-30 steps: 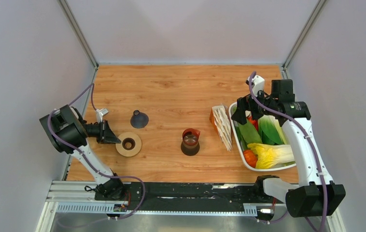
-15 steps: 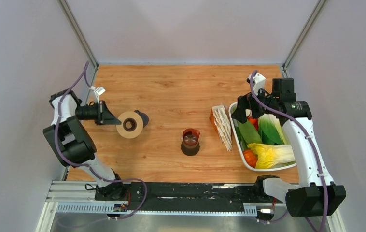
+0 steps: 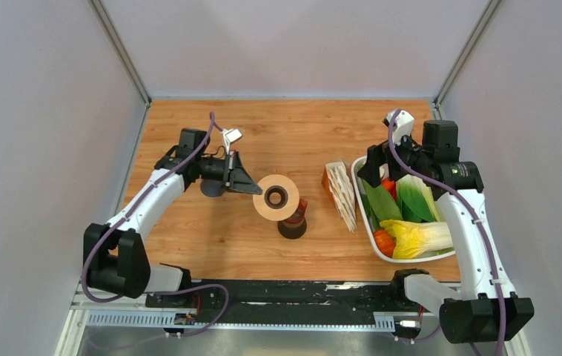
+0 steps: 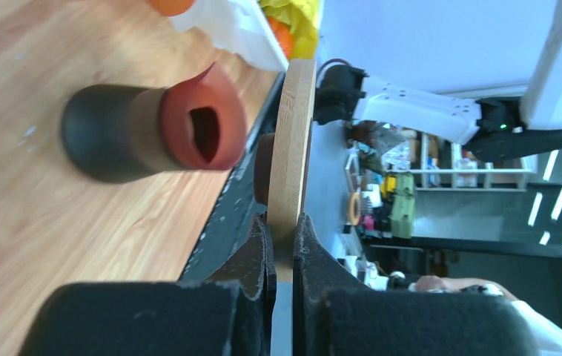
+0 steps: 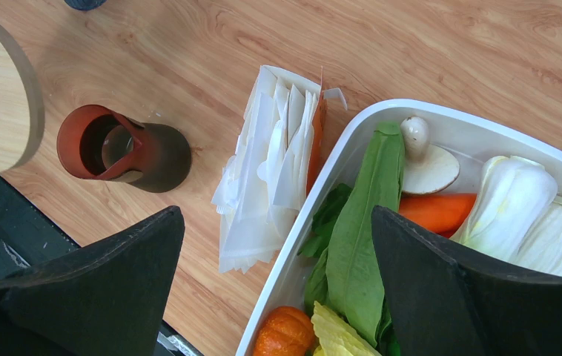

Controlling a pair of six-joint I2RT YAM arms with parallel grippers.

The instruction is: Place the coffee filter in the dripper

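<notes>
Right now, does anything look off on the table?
Nothing spilled or damaged. Oddly, the left gripper holds the wooden ring level over the red-topped vessel, while the dripper sits behind that arm.

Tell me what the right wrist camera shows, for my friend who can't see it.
The right gripper hangs open over a stack of white paper filters standing beside a white tub of vegetables on a wooden table. At the picture's left sits a dark brown vessel with a red top, and a tan wooden ring pokes in at that edge.

place: robot lab | evid: white-panel cell, alu base rail, cluttered shelves bkgd
</notes>
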